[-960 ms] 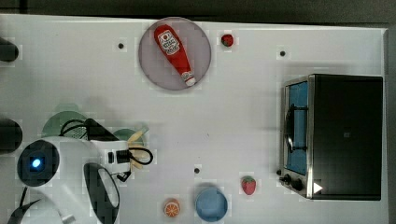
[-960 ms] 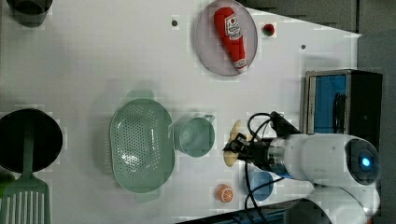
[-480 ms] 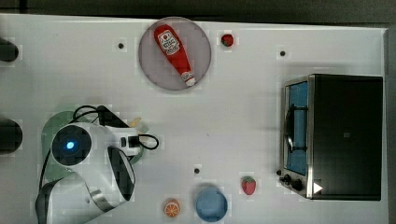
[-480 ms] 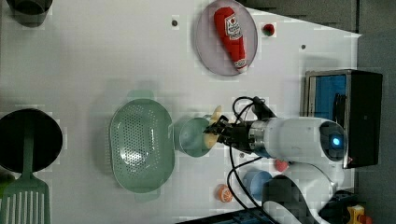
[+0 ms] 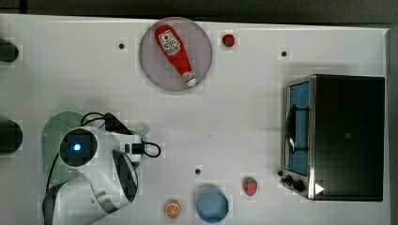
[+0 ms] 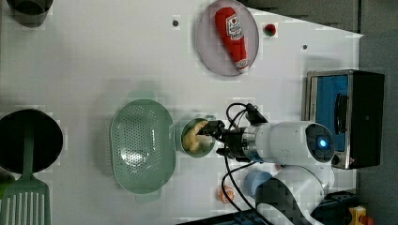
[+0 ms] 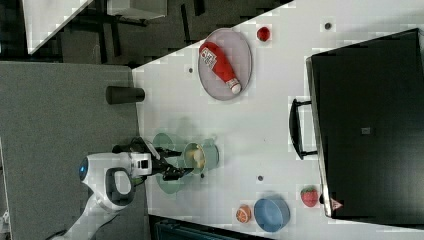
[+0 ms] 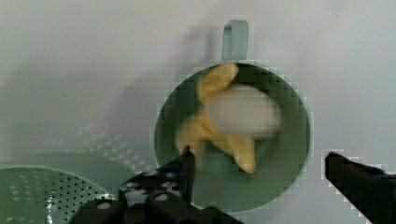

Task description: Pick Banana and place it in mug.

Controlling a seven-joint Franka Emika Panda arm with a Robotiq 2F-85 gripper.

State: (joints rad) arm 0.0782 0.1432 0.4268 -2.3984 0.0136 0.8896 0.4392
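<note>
The pale-yellow, partly peeled banana [image 8: 229, 126] lies inside the small teal-green mug [image 8: 299, 154], whose handle points away from me. My gripper [image 8: 258, 156] hovers just over the mug's rim and is open, with its dark fingertips [image 8: 186, 161] wide apart and nothing between them. In the left view the banana [image 6: 194, 136] shows in the mug [image 6: 202, 151], with the gripper [image 6: 213, 139] at the mug's right side. The right view has the mug [image 7: 210, 155] with the banana [image 7: 196, 158] in it. In the top view my arm [image 5: 94, 164] covers the mug.
The green perforated colander [image 6: 142, 146] sits close beside the mug. A ketchup bottle [image 5: 176, 50] lies on a grey plate [image 5: 155, 65]. A blue cup [image 5: 212, 205], an orange slice [image 5: 172, 208], a strawberry [image 5: 249, 185] and a toaster oven [image 5: 335, 136] stand farther off.
My arm carried the banana toward the left view's left, over the mug. The fingers opened and the banana now lies in the mug.
</note>
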